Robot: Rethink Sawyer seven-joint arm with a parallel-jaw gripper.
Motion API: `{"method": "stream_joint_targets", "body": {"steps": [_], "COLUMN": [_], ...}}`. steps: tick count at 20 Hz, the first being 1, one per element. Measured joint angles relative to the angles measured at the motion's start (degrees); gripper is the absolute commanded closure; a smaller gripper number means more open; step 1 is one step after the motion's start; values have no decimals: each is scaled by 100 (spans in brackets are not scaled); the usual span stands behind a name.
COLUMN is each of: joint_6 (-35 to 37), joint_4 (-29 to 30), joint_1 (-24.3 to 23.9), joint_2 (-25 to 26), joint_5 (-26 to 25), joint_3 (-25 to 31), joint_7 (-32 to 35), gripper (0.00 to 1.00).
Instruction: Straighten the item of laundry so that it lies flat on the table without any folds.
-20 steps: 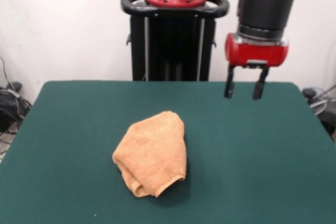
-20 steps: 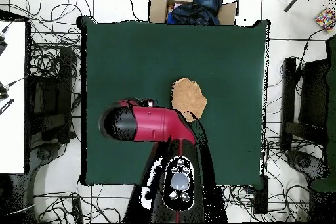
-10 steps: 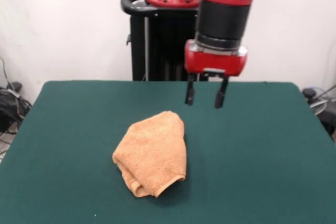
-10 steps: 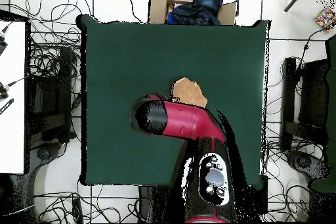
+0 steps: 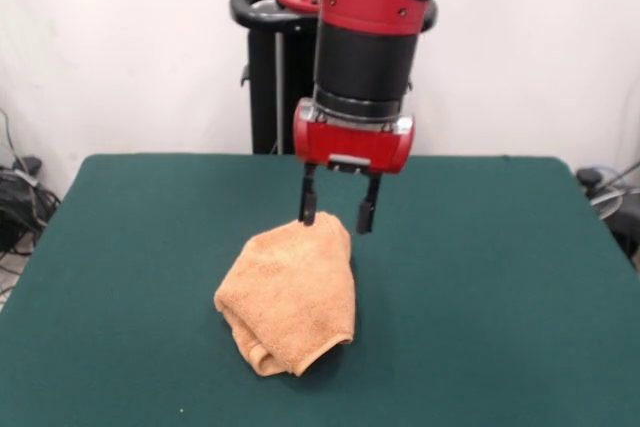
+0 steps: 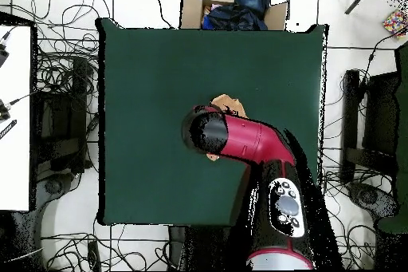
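The orange-tan towel (image 5: 290,292) lies bunched and folded over itself near the middle of the green table (image 5: 500,287). Its stripe bands and white tag do not show. My gripper (image 5: 334,211) hangs open high above the towel, one finger (image 5: 308,203) over the cloth and the other at its right edge. It holds nothing. In the overhead view the arm (image 6: 239,137) covers most of the towel (image 6: 227,104); only slivers show, and the gripper is hidden under the arm.
The robot's black pedestal (image 5: 330,87) stands behind the table's far edge. In the overhead view a cardboard box with dark cloth (image 6: 233,5) sits beyond the table's top edge, and cables (image 6: 56,85) lie on the floor around it.
My gripper has swung from the table's far right side leftward and down, and now hangs over the towel. The towel has not moved.
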Motion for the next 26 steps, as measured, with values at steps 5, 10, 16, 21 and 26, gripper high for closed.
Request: {"method": "stream_joint_targets", "body": {"steps": [5,10,16,21,26], "joint_6": [-232,-282,-282,-282,-280], "joint_4": [-124,-263,-388,-464,-477], "joint_1": [-27,-55,-122,-140,-128], "joint_2": [229,439,612,660,613], "joint_5": [-64,-193,-390,-512,-558], "joint_3": [4,58,172,194,193], "joint_7": [0,0,0,0,0], "gripper": [0,0,0,0,0]}}
